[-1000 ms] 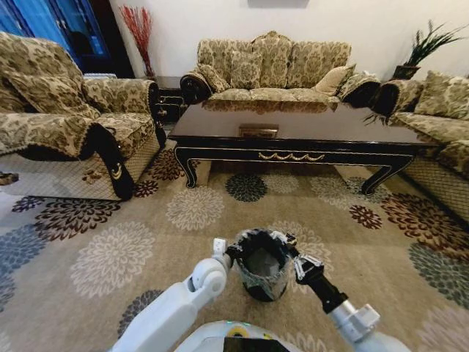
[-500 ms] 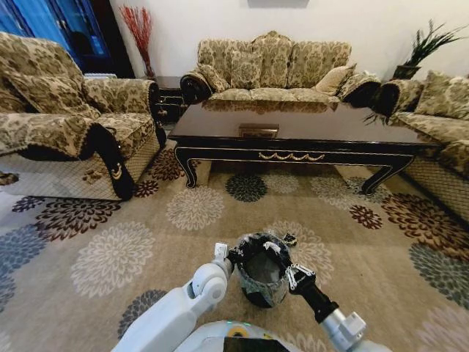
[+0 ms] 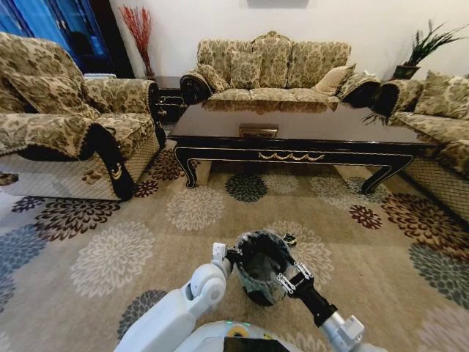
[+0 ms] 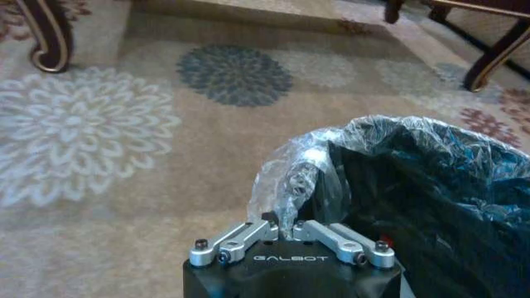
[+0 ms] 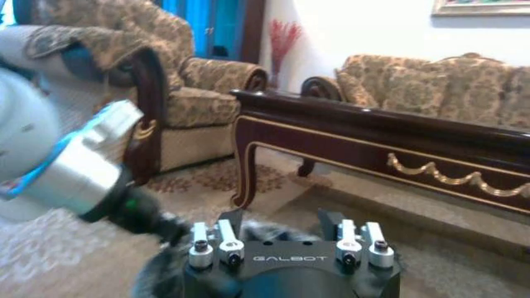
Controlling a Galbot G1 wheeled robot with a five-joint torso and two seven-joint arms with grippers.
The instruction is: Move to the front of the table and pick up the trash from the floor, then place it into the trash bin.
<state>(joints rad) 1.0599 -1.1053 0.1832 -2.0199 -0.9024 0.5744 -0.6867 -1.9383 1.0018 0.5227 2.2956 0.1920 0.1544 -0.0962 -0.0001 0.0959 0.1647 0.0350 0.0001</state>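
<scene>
Standing on the floral carpet before the glossy dark wooden coffee table (image 3: 293, 132): small round black trash bin with crinkled grey liner (image 3: 258, 275).

Head view: left gripper (image 3: 229, 257) at its left rim, right gripper (image 3: 282, 281) over its right rim.

Left wrist view: fingers pinched narrow on liner.

Right wrist view: fingers about half open, nothing held.

light: bright, even | glare: table (image 3: 293, 125) top | head view: edges bowed | wrist views: soft, blurred
</scene>
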